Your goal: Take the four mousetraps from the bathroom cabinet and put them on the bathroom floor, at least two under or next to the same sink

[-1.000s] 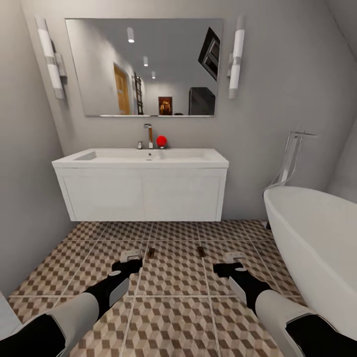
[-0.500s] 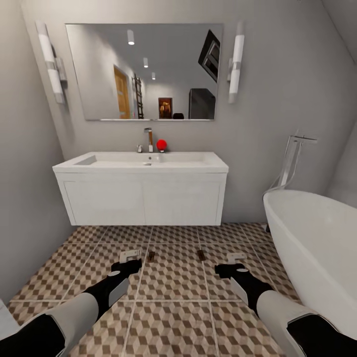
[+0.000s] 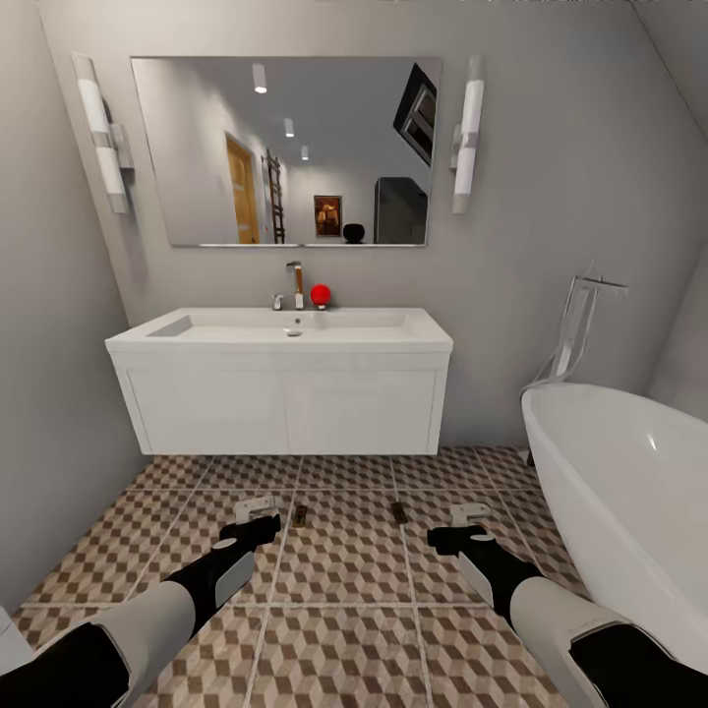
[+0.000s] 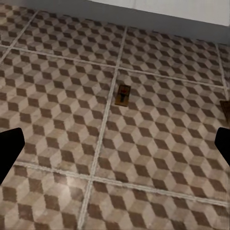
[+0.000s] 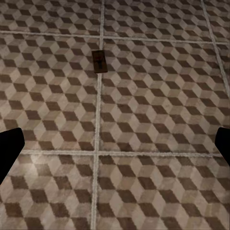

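Two mousetraps lie on the cube-patterned bathroom floor [image 3: 344, 551] in front of the white sink unit [image 3: 285, 393]: one mousetrap [image 3: 300, 514] just right of my left gripper [image 3: 256, 507], the other mousetrap [image 3: 398, 512] left of my right gripper [image 3: 470, 513]. The left wrist view has a dark trap [image 4: 124, 94] lying flat by a grout line, ahead of the open left gripper [image 4: 115, 146], and a second trap's edge [image 4: 225, 108]. In the right wrist view a trap [image 5: 98, 61] lies on a grout line beyond the open right gripper [image 5: 115, 146]. Both hold nothing. The cabinet is out of view.
A white bathtub [image 3: 629, 492] with a chrome floor tap [image 3: 580, 320] stands at the right. Grey walls close in at left and behind. A mirror [image 3: 285, 147] hangs above the sink, with a faucet [image 3: 294, 283] and red ball [image 3: 320, 294] on the basin.
The whole picture has slid down slightly, so the head camera has risen. Both grippers have risen with it, and the two traps keep their places on the floor.
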`<state>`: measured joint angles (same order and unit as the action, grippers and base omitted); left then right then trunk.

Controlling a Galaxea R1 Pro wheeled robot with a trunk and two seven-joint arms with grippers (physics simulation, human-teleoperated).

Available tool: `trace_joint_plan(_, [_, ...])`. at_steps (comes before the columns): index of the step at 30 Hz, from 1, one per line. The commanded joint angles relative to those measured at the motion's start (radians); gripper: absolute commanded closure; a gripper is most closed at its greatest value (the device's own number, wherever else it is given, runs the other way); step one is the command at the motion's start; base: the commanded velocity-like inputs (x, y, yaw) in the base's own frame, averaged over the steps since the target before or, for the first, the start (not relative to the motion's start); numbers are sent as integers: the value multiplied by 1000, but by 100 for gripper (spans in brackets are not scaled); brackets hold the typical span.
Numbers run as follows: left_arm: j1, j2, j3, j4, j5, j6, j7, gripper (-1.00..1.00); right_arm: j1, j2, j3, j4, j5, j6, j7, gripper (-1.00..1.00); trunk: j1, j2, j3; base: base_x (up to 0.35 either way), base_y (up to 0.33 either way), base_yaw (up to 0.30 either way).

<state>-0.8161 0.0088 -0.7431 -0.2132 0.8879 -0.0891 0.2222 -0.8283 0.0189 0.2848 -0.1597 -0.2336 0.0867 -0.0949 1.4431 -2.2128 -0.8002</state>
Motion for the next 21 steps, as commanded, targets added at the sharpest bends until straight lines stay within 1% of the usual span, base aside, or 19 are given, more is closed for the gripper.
trace_joint_plan(1, [0, 1, -9, -2, 9, -2, 6, -100, 0, 0, 9, -2, -9, 6, -6, -100, -4, 7, 2, 0, 0, 0])
trace_joint_plan(10, [0, -1, -9, 26, 14, -3, 2, -100, 0, -2, 10, 29, -10, 6, -3, -100, -39, 70, 30, 0, 0, 0])
trace_joint_plan(18, [7, -1, -9, 53, 19, -1, 1, -100, 0, -4, 10, 86, -10, 1, -3, -100, -69, 126, 55, 0, 0, 0])
trace_joint_plan(21, [8, 0, -9, 73, 26, 0, 1, -100, 0, -5, 10, 116, -10, -2, -2, -100, -81, 147, 65, 0, 0, 0])
